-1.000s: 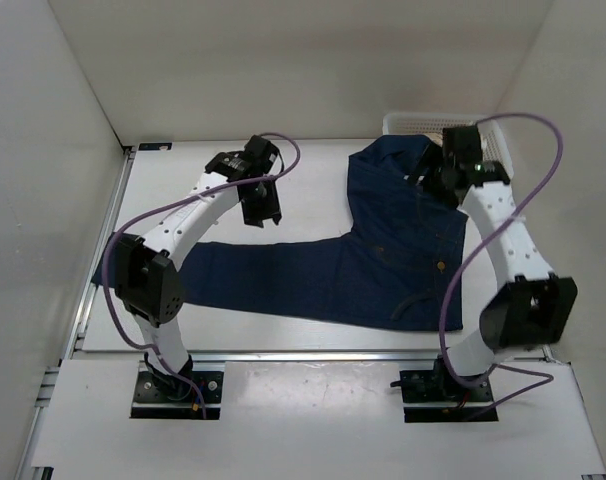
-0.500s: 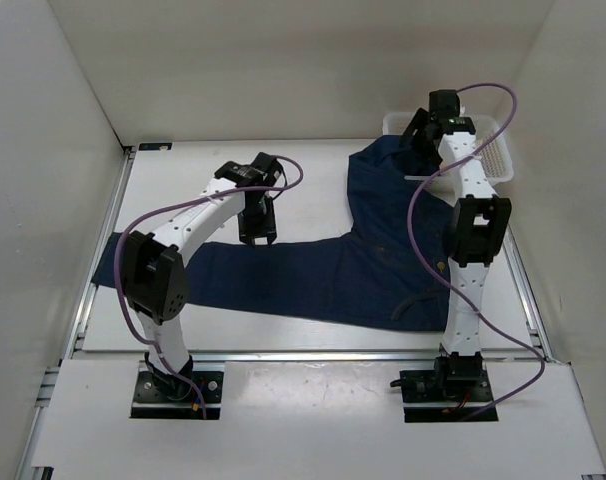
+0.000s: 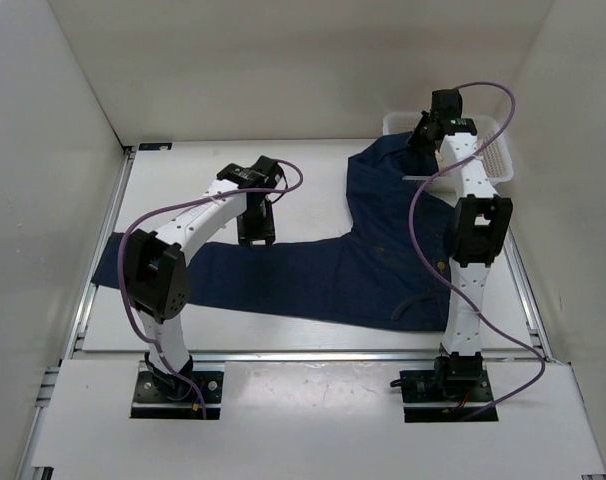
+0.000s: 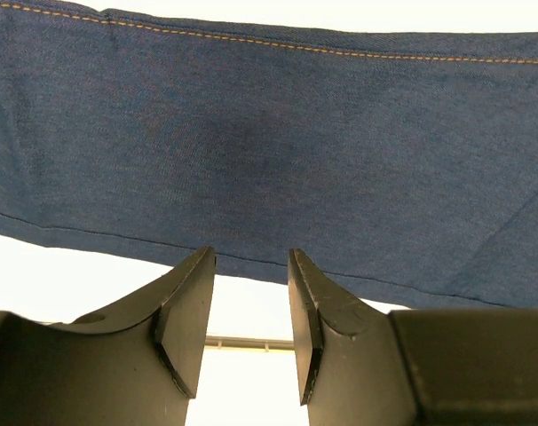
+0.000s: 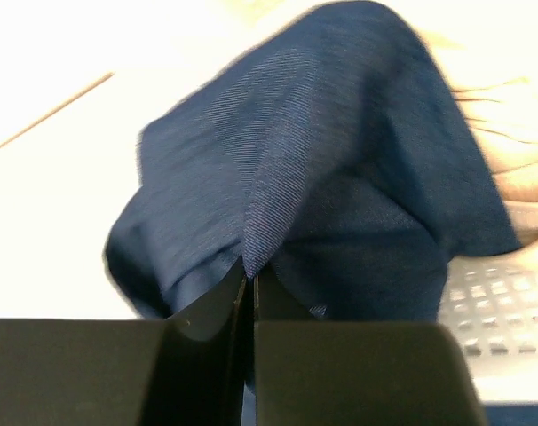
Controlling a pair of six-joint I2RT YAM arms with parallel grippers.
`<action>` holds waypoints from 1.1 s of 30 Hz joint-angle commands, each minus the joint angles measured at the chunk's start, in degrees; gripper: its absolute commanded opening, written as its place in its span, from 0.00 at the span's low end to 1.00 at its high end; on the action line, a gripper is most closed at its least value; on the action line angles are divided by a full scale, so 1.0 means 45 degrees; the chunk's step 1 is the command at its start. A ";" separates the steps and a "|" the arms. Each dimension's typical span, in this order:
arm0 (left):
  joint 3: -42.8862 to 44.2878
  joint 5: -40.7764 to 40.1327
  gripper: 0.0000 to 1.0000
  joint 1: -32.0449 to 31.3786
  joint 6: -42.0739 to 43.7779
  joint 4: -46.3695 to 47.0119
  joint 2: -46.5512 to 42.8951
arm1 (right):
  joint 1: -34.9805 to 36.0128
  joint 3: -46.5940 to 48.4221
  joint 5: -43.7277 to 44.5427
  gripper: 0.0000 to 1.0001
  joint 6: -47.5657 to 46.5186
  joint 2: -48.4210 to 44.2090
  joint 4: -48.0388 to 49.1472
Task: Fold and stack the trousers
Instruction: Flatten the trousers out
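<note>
The trousers [image 3: 383, 262], dark navy jeans, lie flat on the white table. One leg runs left and the other runs toward the far right corner. My left gripper [image 3: 255, 232] hangs over the far edge of the left-running leg. In the left wrist view its fingers [image 4: 251, 257] stand open, with nothing between them and the denim [image 4: 269, 133] just beyond the tips. My right gripper [image 3: 420, 140], arm stretched far out, is at the far end of the trousers. The right wrist view shows it [image 5: 249, 271] shut on a pinched ridge of denim [image 5: 322, 160].
A white mesh basket [image 3: 495, 152] stands at the far right corner, right beside the gripped cloth, and its grid [image 5: 491, 302] shows in the right wrist view. White walls enclose the table on three sides. A metal rail [image 3: 103, 260] runs along the left edge.
The right arm has straightened out toward the far end of the trousers and its jaws have closed on the cloth. The left gripper has shifted a little nearer, over the leg's edge.
</note>
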 commanded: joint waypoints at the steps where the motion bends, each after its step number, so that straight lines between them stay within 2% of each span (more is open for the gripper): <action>1: -0.0190 -0.0406 0.50 -0.0082 -0.0461 -0.0009 -0.0804 | 0.0550 -0.0634 -0.2457 0.00 -0.1611 -0.2788 0.2381; 3: -0.0444 0.0447 0.50 0.0248 -0.0463 -0.0009 -0.1273 | 0.1253 -0.0461 -0.3730 0.00 -0.2802 -0.3395 0.2753; 4: -0.0774 0.1594 0.50 0.0637 -0.0463 0.0223 -0.1487 | 0.1855 -0.0112 -0.4374 0.00 -0.3177 -0.3513 0.2754; 5: -0.0951 0.1915 0.50 0.0795 -0.0347 0.0361 -0.2070 | 0.2170 -0.0108 -0.5928 0.00 -0.3529 -0.3765 0.2754; 8: -0.1206 0.1784 0.50 0.1690 -0.0345 0.0013 -0.3319 | 0.3517 -0.0243 -0.7774 0.00 -0.4545 -0.4273 0.2542; 10: -0.1091 0.1412 0.50 0.2453 -0.0345 -0.0475 -0.3947 | 0.4452 -0.0750 -0.8033 0.00 -0.5130 -0.4586 0.2171; 11: -0.0800 0.1004 0.50 0.3385 -0.0345 -0.0980 -0.4260 | 0.4710 -0.1410 -0.7840 0.00 -0.5250 -0.4859 0.2169; 13: -0.0428 0.0630 0.51 0.4327 -0.0345 -0.1316 -0.5139 | 0.5217 -0.2097 -0.6964 0.03 -0.5115 -0.4979 0.2169; 14: -0.0039 0.0474 0.51 0.5163 -0.0345 -0.1317 -0.5413 | 0.5220 -0.2274 -0.5489 0.39 -0.4940 -0.4843 0.1975; 15: 0.0139 0.0473 0.51 0.5558 -0.0345 -0.1317 -0.5821 | 0.5355 -0.1986 -0.4798 0.57 -0.4822 -0.4610 0.1645; 16: 0.0315 0.0473 0.53 0.5891 -0.0229 -0.1317 -0.5961 | 0.5357 -0.1442 -0.4153 0.72 -0.4821 -0.4279 0.0230; 17: 0.0471 0.0473 0.53 0.6127 -0.0112 -0.1317 -0.5962 | 0.5357 -0.0721 -0.3450 0.85 -0.4666 -0.3580 -0.0597; 18: 0.0859 0.0647 0.68 0.6438 0.0005 -0.1317 -0.5962 | 0.5241 0.0176 -0.2921 0.90 -0.4491 -0.3418 -0.1204; 20: 0.1000 0.0648 0.70 0.6441 0.0182 -0.1317 -0.5729 | 0.5085 -0.0318 -0.1402 1.00 -0.3907 -0.4016 -0.1542; 22: 0.1000 0.0473 0.70 0.6441 0.0319 -0.1317 -0.5204 | 0.4734 -0.2755 -0.0518 1.00 -0.3359 -0.5032 -0.0784; 23: 0.1000 0.0473 0.66 0.6441 0.0473 -0.1124 -0.4988 | 0.4596 -0.3673 -0.0166 1.00 -0.3086 -0.6159 -0.0104; 24: 0.0497 0.0473 0.43 0.6325 0.0475 -0.0967 -0.4773 | 0.4228 -0.5519 0.0031 0.96 -0.2561 -0.6711 0.0193; 25: 0.0280 0.0589 0.28 0.6112 0.0475 -0.0773 -0.4384 | 0.4011 -0.6427 0.0401 0.90 -0.2246 -0.7220 0.0428; 26: 0.0045 0.0744 0.18 0.5916 0.0591 -0.0519 -0.4187 | 0.3777 -0.7345 0.0404 0.80 -0.2011 -0.8172 0.0604; 27: -0.0150 0.0862 0.10 0.5682 0.0592 -0.0033 -0.3972 | 0.3233 -0.8186 0.0404 0.52 -0.1622 -0.8626 0.0741; 29: -0.0426 0.1272 0.10 0.5134 0.0592 0.0574 -0.3155 | 0.2606 -1.0549 0.0288 0.24 -0.1248 -0.9660 0.0899; 31: -0.0174 0.1273 0.10 0.4880 0.0476 0.0966 -0.2334 | 0.1649 -1.2537 -0.0257 0.04 -0.0936 -1.0404 0.1036; 33: 0.0411 0.1273 0.31 0.4744 0.0475 0.0968 -0.0792 | 0.0828 -1.3521 -0.0630 0.05 -0.0780 -1.0836 0.1192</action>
